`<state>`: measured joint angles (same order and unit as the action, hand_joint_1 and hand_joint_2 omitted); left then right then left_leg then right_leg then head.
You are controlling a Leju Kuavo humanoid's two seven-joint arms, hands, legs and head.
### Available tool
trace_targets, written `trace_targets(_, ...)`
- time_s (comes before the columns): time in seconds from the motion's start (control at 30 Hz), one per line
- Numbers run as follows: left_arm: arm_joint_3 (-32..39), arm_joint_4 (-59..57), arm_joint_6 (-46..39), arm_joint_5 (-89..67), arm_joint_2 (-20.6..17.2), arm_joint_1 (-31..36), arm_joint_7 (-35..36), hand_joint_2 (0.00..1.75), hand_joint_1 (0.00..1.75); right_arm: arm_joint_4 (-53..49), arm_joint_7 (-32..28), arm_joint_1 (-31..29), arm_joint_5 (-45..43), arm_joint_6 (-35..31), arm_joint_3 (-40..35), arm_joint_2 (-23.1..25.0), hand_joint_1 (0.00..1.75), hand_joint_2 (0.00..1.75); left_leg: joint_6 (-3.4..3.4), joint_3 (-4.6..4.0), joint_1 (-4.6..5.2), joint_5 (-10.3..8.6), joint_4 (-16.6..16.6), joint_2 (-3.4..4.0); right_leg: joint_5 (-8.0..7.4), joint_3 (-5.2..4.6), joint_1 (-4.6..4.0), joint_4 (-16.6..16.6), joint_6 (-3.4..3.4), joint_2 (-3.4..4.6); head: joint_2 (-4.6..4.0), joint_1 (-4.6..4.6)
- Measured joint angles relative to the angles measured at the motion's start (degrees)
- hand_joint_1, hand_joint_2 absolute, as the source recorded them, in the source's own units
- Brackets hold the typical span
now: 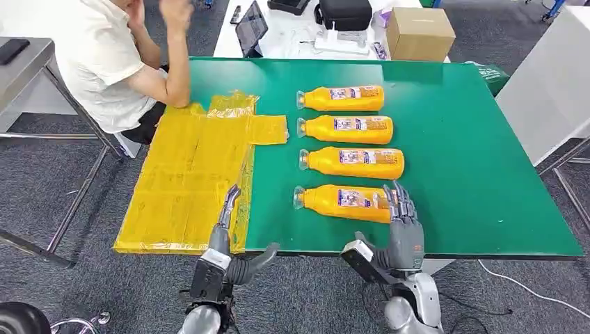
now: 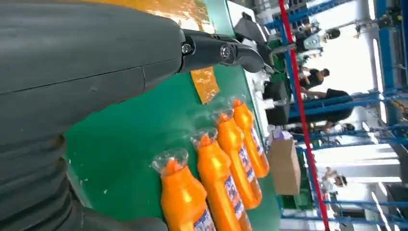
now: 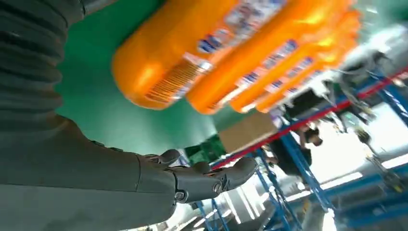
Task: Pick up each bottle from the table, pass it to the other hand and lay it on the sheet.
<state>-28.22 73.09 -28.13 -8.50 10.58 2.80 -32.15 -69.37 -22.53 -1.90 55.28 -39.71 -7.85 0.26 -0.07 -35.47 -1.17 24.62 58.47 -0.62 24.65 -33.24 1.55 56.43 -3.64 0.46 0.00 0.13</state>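
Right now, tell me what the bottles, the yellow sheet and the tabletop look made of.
Bottles: probably glossy orange plastic, with bright highlights, printed labels and clear film over the caps.
Yellow sheet: thin plastic film or tape-covered sheet, judging by its wrinkles and shine.
Tabletop: a matte green mat, smooth and even; its exact material is unclear.

Four orange bottles (image 1: 346,98) (image 1: 350,129) (image 1: 355,162) (image 1: 346,202) on the table each carry a blue-and-white label; print too small and blurred to read. No other legible text.
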Motion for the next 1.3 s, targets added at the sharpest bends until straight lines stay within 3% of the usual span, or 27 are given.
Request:
trace_targets(0.5,-0.15,-0.96,0.55,0.76,1.38,1.2,0.0,1.75,0.0,7.21,7.62,-9.12,16.64,-0.09,0.96,-1.46,0.0,1.75,0.01,0.02,0.0,-0.02,0.01,0.0,-0.01,0.01,0.0,0.01,-0.01,0.0,0.0,0.0)
trace_targets(1.0,-1.07,-2.05,0.37,1.75,1.77,2.26,0.13,1.75,0.0,14.14,14.71,-14.22,13.39,3.21,-3.78,-3.93,0.0,1.75,0.01,0.01,0.0,-0.01,0.01,0.0,-0.01,0.02,0.0,0.01,-0.01,0.0,0.0,0.0)
trace_targets(1.17,-1.09,-2.05,1.03,1.27,1.77,2.36,1.92,1.75,0.0,16.72,17.75,-15.38,11.29,10.72,-5.2,-5.07,0.0,1.75,0.01,0.0,0.0,-0.01,0.01,-0.03,-0.01,0.02,0.0,0.01,-0.01,-0.01,0.0,0.0)
trace_targets(1.3,-1.09,-2.1,1.73,1.22,1.77,2.45,2.58,1.75,0.0,18.44,18.38,-15.97,10.44,12.13,-5.99,-5.92,0.0,1.75,0.01,0.0,0.0,-0.01,0.01,-0.01,-0.01,0.01,0.0,0.01,-0.01,-0.01,0.0,-0.02)
